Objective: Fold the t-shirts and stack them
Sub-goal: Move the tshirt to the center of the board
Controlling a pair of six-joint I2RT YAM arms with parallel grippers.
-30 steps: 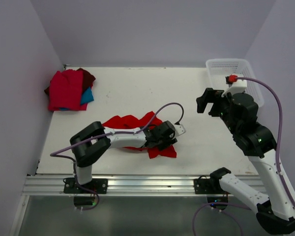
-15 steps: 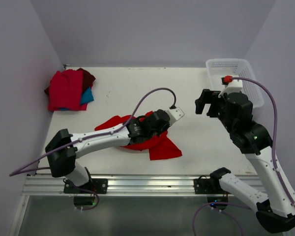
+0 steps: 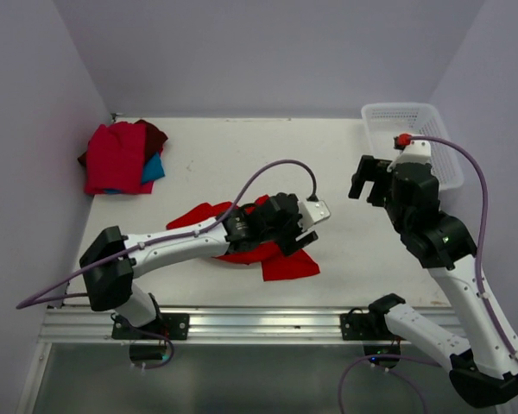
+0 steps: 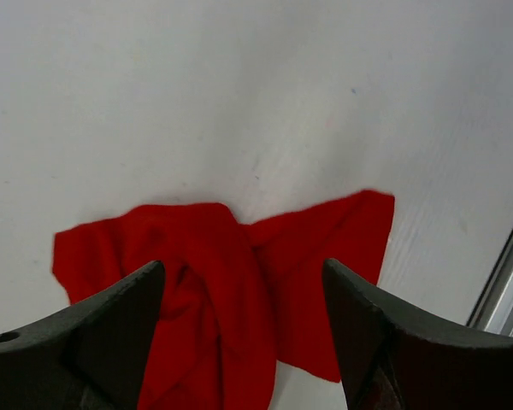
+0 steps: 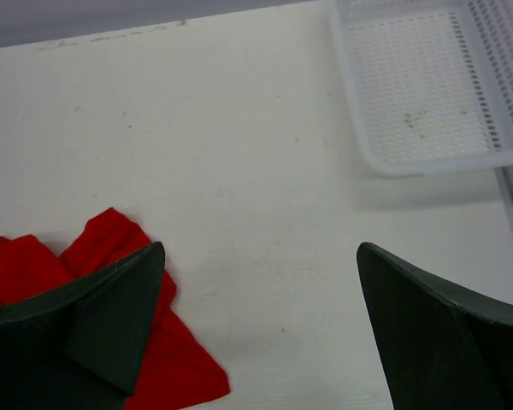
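Note:
A bright red t-shirt (image 3: 281, 264) lies crumpled near the table's front middle, and it also shows in the left wrist view (image 4: 312, 256) and the right wrist view (image 5: 181, 376). My left gripper (image 3: 300, 240) hovers over the shirt's right end, open, with red cloth (image 4: 242, 266) showing below the gap and nothing between the fingers. A pile of folded t-shirts (image 3: 116, 159) sits at the far left: red on top, dark maroon (image 3: 157, 134) and teal-blue (image 3: 153, 167) underneath. My right gripper (image 3: 367, 177) hangs open above bare table (image 5: 261, 248), right of the red shirt.
A white mesh basket (image 3: 373, 129) stands at the far right corner, its rim (image 5: 436, 164) also in the right wrist view. The table's front edge with its metal rail (image 3: 259, 321) runs just below the red shirt. The left arm (image 3: 173, 246) is raised above the shirt.
The left arm lifted up over the shirt. Its gripper rose from the cloth and opened a little wider. The right arm barely shifted.

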